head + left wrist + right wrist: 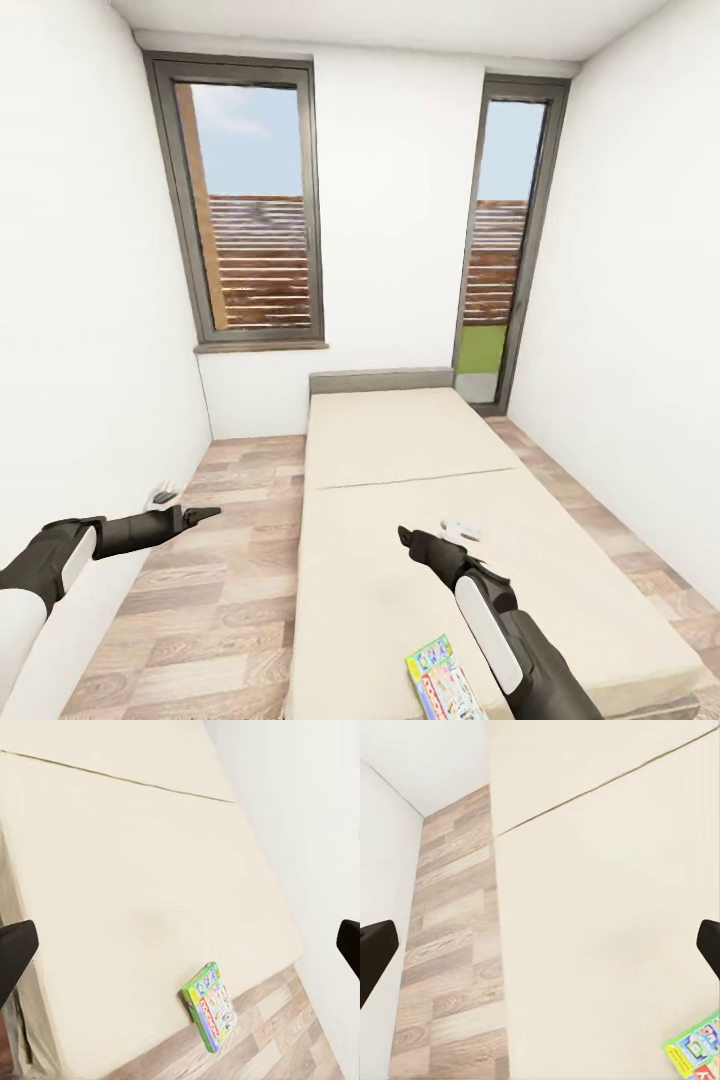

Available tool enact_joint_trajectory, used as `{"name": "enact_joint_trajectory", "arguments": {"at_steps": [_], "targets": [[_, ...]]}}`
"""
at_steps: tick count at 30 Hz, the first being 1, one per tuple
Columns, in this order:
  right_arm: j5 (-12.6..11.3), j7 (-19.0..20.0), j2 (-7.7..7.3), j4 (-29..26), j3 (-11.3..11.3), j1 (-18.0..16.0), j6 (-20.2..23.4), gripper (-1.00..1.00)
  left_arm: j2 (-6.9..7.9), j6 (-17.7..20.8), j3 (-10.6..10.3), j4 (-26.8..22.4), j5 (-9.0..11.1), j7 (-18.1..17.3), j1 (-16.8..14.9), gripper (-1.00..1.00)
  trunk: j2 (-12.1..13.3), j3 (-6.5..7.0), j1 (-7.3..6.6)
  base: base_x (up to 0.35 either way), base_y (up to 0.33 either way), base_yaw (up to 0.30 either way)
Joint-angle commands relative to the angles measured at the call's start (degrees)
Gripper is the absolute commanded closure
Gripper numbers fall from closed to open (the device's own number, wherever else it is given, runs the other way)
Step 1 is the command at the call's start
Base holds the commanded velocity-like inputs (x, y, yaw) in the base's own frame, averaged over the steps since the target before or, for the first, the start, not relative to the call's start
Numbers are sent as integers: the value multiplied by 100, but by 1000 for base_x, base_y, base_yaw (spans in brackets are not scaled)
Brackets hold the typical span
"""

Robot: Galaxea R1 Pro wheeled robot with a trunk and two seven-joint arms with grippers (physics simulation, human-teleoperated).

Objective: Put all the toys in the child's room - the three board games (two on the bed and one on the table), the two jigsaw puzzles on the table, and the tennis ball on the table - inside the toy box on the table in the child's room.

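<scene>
At 6 o'clock in the head view, near the foot of the bed [400, 470], one board game [443, 679] lies flat on the beige mattress, close to the bed's edge. It's a green-edged box w/ a pale blue, busy printed cover. Left wrist view shows same box [209, 1006] right at the mattress's foot edge, wood-plank floor [277, 1035] just beyond it. Right wrist view catches only a corner of it [696, 1056].

Right gripper [404, 535] hangs over the mattress at about 5 o'clock, pointing toward the headboard [380, 380], well apart from the box, which sits beside the right forearm. Its dark fingertips [375, 952] sit at opposite edges of the wrist view, so jaws are spread wide, holding nothing.

Left gripper [205, 515] hovers over the floor [200, 600] at 8 o'clock, beside the bed's left side, pointing toward the bed. Its fingertips [13, 949] also stand far apart; jaws spread, empty.

At 12 o'clock: white wall w/ two tall dark-framed windows, a wider one [245, 200] at 11 o'clock, a narrow one [505, 230] at 1 o'clock. A thin seam crosses the mattress mid-length.
</scene>
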Motion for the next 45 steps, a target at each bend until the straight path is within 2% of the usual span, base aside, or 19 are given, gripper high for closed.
{"name": "enact_joint_trajectory", "arguments": {"at_steps": [1, 12, 45], "targets": [[-61, -54, -2, -9, 10, -2, 11, -100, 0, 46, 9, 2, 19, -8, -1, -100, -4, -3, 2, 0, -3, 262], [-61, -54, 0, -5, 10, -2, 9, -100, -1, 46, 9, 2, 19, -7, -4, -100, -4, -3, 2, 0, -33, 133], [-70, -54, 3, -3, 9, -2, 13, -100, -1, 37, 9, 2, 19, -8, -5, -100, -4, -3, 2, 0, -20, 4]]}}
